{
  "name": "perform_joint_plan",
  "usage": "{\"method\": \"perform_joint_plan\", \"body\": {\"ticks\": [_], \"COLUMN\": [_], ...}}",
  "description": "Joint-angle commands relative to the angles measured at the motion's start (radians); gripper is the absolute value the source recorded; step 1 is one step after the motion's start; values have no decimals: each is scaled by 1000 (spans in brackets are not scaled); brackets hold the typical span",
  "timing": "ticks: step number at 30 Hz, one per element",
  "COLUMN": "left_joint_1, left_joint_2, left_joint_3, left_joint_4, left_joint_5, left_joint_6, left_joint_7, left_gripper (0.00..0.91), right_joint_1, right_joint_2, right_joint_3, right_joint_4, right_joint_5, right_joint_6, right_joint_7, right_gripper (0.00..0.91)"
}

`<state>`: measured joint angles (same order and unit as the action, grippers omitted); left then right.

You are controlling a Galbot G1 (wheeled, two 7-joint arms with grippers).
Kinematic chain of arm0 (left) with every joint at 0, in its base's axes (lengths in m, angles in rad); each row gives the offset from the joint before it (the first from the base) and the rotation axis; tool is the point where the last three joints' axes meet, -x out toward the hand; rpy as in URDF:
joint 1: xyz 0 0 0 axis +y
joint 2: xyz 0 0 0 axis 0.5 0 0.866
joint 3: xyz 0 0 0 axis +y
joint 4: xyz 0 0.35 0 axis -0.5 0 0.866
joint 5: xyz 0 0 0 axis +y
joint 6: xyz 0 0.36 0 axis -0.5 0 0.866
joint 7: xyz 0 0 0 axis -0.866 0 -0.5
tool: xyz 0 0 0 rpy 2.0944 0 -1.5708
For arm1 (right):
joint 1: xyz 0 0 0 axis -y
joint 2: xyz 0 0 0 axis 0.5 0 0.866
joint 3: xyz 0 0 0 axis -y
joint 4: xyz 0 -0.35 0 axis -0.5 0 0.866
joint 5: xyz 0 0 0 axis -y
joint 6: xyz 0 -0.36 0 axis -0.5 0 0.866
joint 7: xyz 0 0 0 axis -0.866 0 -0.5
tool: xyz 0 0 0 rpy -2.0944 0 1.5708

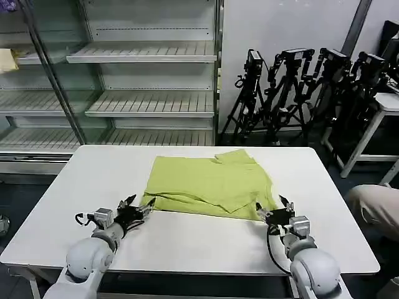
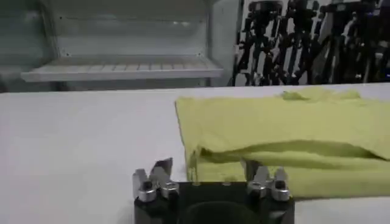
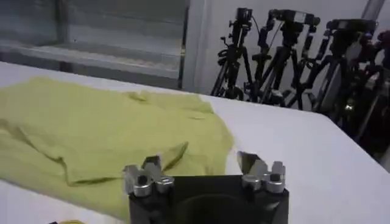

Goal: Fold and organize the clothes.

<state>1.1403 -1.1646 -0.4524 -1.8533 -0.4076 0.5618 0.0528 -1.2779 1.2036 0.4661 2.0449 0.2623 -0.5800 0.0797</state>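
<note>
The lime yellow-green T-shirt lies partly folded in the middle of the white table, its near edge doubled over. My left gripper is open just off the shirt's near left corner, low over the table. My right gripper is open at the shirt's near right corner. In each wrist view the shirt's edge lies between the spread fingers, and nothing is held.
Empty metal shelves stand behind the table. Black tripods with cameras cluster at the back right. A second white table and a person's knee in beige trousers are at the right edge.
</note>
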Motion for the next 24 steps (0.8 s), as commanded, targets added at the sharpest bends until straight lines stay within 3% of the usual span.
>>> {"method": "perform_joint_plan", "body": {"ticks": [1,5,24], "left_joint_1": [36,36,43], "left_joint_2": [3,4,0], "left_joint_3": [-1,1,8], "left_joint_4": [-22,-5,-14], "left_joint_5": [28,38,42], "left_joint_6": [17,17,16], "left_joint_7": [9,13,35], "left_gripper": [40,20,20], "right_joint_1": [-110,-99,-100], "right_joint_2": [-12,-13,-29], "right_joint_3": [43,57,48], "right_joint_4": [52,16,8], "right_joint_5": [31,90,107], "right_joint_6": [-1,-4,-4], "right_joint_7": [7,23,-12], "right_gripper": [0,0,0]}}
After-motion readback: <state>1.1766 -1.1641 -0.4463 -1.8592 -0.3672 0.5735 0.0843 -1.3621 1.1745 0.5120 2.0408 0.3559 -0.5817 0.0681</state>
